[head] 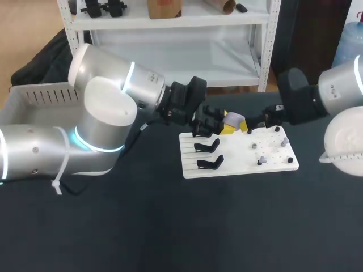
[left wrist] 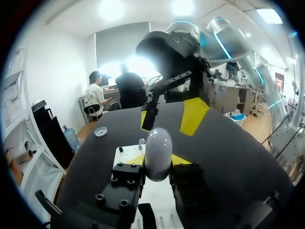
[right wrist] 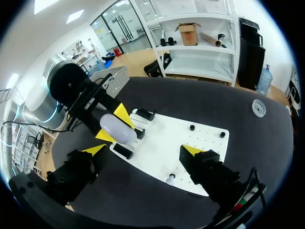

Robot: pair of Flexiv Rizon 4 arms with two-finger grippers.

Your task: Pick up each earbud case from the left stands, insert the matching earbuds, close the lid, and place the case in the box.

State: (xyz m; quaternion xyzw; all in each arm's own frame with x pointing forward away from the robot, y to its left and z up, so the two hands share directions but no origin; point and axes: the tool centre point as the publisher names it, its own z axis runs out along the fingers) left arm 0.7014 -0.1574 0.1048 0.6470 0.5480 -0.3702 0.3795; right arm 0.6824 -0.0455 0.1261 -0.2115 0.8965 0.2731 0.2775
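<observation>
A pale lavender earbud case hangs above the far edge of the white board, with my left gripper shut on it. In the left wrist view the case sits upright between my yellow fingertips. My right gripper faces it from the right, open wide, its tips apart from the case. In the right wrist view the case lies just ahead of my right gripper. Three empty black stands stand on the board's left half. Small earbuds sit on pegs on its right half.
A pale slatted box stands at the table's far left, behind my left arm. A small white round dish lies on the dark table beyond the board. The table's near half is bare dark cloth.
</observation>
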